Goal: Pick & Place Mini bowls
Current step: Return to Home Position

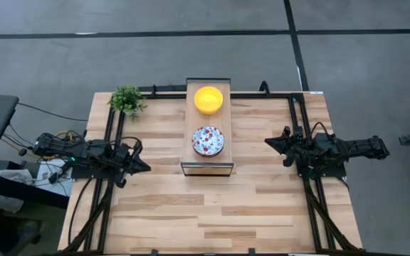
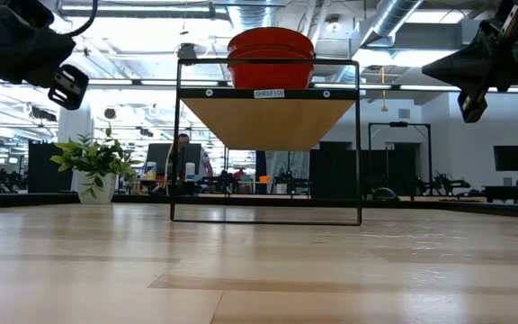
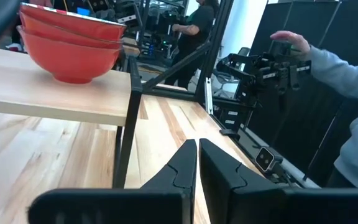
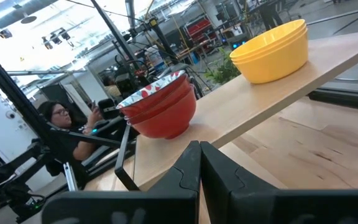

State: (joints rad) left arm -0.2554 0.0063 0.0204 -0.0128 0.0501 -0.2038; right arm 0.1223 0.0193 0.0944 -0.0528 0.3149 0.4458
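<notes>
Two stacks: the yellow mini bowls (image 1: 208, 99) are nested at the far end of the shelf (image 1: 191, 153). The patterned mini bowls (image 1: 208, 141), red outside and white with speckle inside, are nested at its near end. The two piles stand apart.
Count per stack: several rims show in each; I cannot give an exact number.
Loose bowls: none visible on the table (image 1: 212, 213).
Progress (judgement): placing looks finished, and only parking the arms seems left.
Left gripper (image 1: 142, 166): off the shelf's left side above the table, fingers together, holding nothing.
Right gripper (image 1: 269, 142): off the shelf's right side, raised, fingers together, holding nothing.
Clearance: both grippers are well apart from the bowls.
Surface: pale wood-plank table with black rails at its sides and a potted plant (image 1: 127, 99) at the far left corner.
Shelf: a wooden board on a black wire frame, raised above the table.
Room: an open workshop with ceiling ducts, bright lights and dark equipment.
People: a seated person (image 4: 58, 118) and a raised hand (image 3: 289, 42) in a grey sleeve, both beyond the table.
</notes>
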